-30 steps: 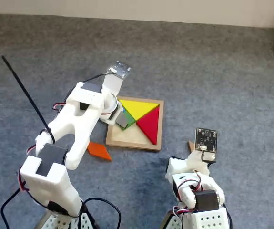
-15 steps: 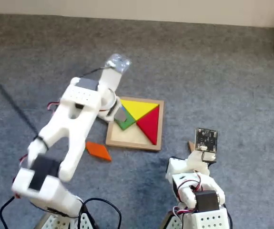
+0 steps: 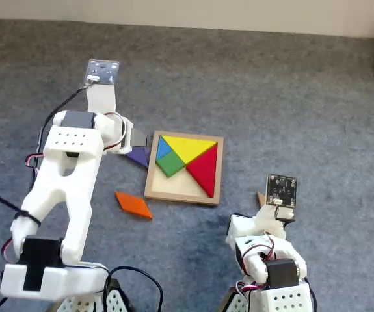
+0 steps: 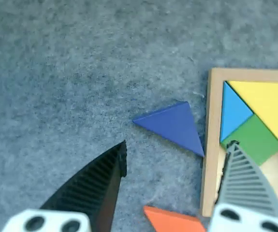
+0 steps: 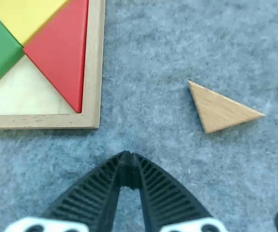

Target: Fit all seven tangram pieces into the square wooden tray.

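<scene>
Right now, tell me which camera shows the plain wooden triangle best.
The right wrist view: the wooden triangle lies whole and unobstructed, apart from the tray. The high view catches just a corner of it beside the right arm.

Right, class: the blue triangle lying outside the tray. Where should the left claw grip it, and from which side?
Probably from straight above. The blue triangle lies flat on the carpet, so only its thin edges can be pinched. Set the open left claw across its middle, long edge against the opposite corner, clear of the tip that nearly meets the tray wall.
</scene>
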